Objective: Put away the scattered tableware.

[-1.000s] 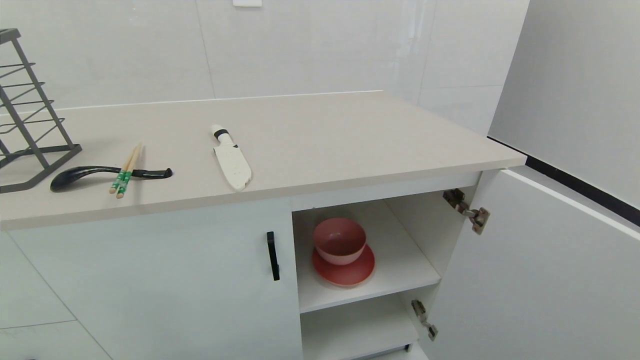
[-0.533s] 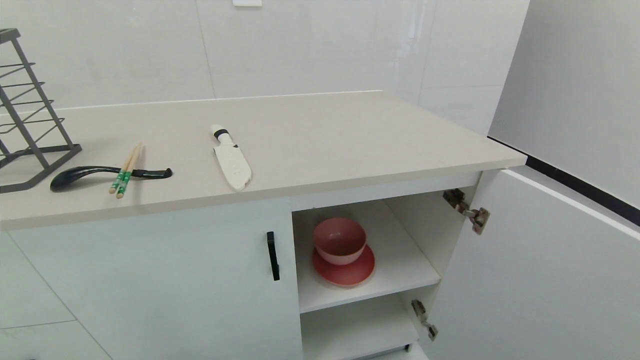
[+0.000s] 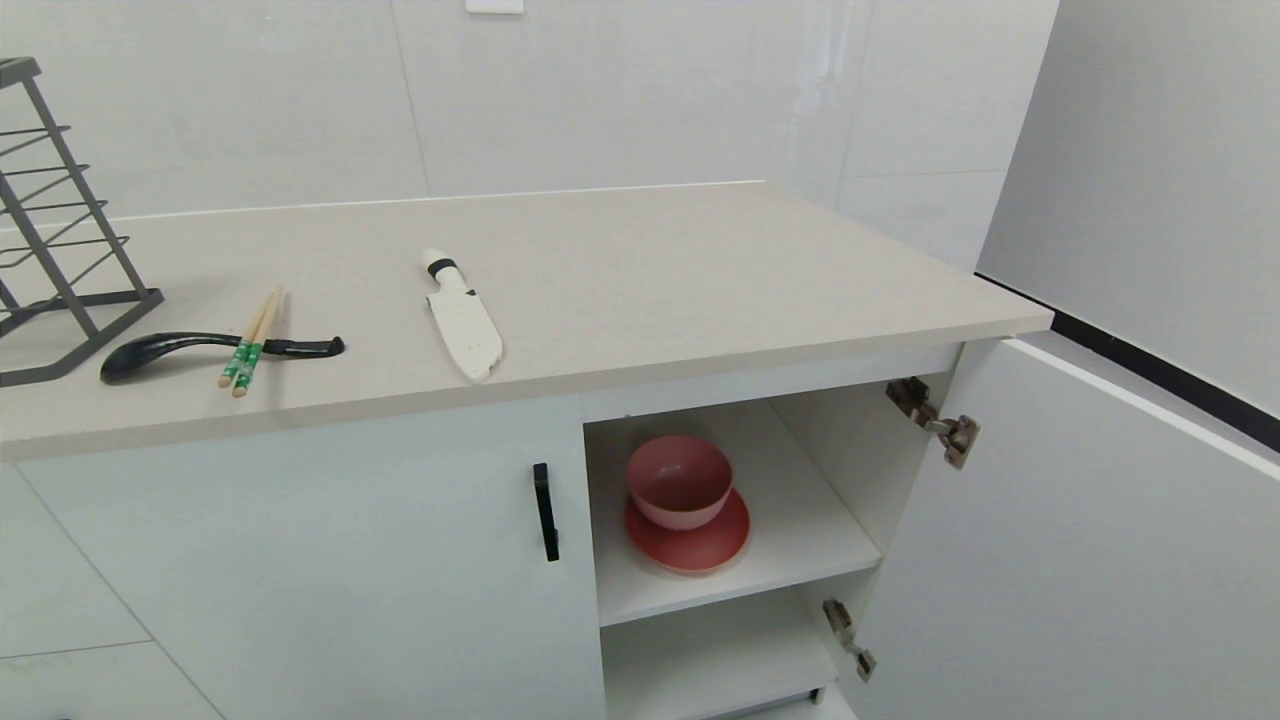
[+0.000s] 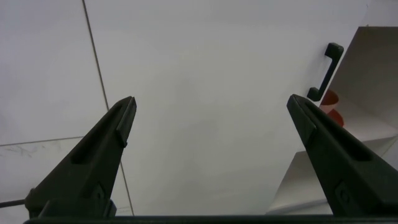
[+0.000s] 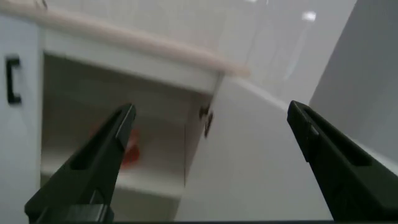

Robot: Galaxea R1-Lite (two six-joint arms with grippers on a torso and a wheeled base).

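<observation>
Rack point(image 3: 60, 210) cut off at the edge; bowl point(image 3: 680, 480) just a red blur past the right gripper point(image 5: 211, 111); it and the left gripper point(image 4: 211, 106) hang with fingers point(image 4: 99, 155) splayed, empty, well short of it; pink bowl on red plate point(image 3: 700, 548) on the cupboard shelf point(image 3: 800, 560); cream knife point(image 3: 463, 320), chopsticks point(image 3: 250, 345), black spoon point(image 3: 180, 348) on the table point(image 3: 700, 260).

Bright, even, diffuse light. Soft glare on wall tiles point(image 3: 830, 85) beyond bench point(image 3: 650, 260) far right corner. Faint shadow under bench front edge, dimming cabinet shelf point(image 3: 810, 530). Left gripper point(image 4: 211, 102), right gripper point(image 5: 211, 109) silhouetted dark.
</observation>
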